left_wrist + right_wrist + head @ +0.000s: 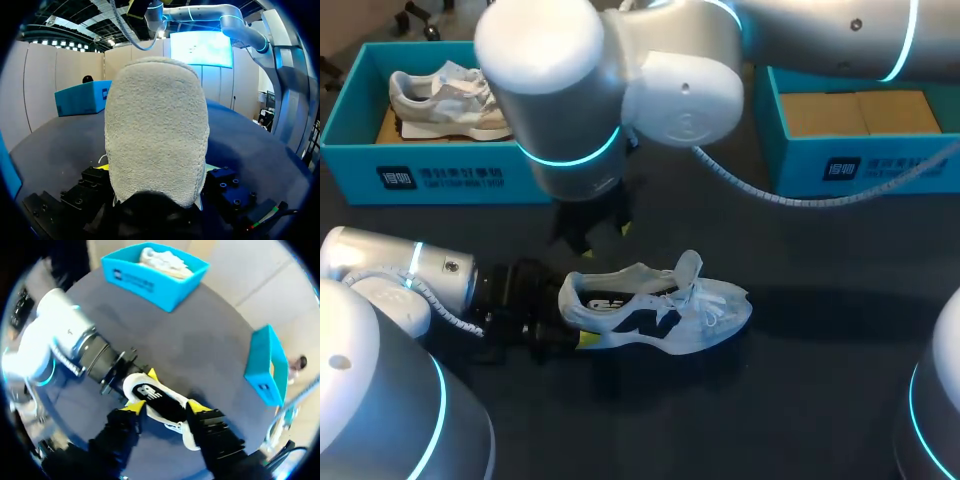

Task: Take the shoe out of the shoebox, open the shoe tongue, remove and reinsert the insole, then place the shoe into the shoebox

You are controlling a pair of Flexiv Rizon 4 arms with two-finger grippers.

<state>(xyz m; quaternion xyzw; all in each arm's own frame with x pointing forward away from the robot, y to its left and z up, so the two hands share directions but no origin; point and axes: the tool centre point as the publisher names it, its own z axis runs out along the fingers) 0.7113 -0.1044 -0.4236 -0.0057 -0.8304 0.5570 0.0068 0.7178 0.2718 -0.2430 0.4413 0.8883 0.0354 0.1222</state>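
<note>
A white sneaker (660, 312) with a dark side logo lies on its sole in the middle of the dark table, toe pointing right. My left gripper (575, 328) comes in low from the left and is shut on the sneaker's heel (156, 130), which sits between its fingers and fills the left wrist view. My right gripper (595, 225) hangs a little above and behind the heel end, open and holding nothing. In the right wrist view its yellow fingertips (197, 407) straddle the sneaker's opening (165, 407) from above. The tongue and laces (695, 280) stand up loosely.
A blue shoebox (360, 150) at the back left holds another pale sneaker (450, 100). A second blue shoebox (860, 165) at the back right shows only a cardboard liner (860, 112). My right arm's cable (760, 190) droops over the table between them.
</note>
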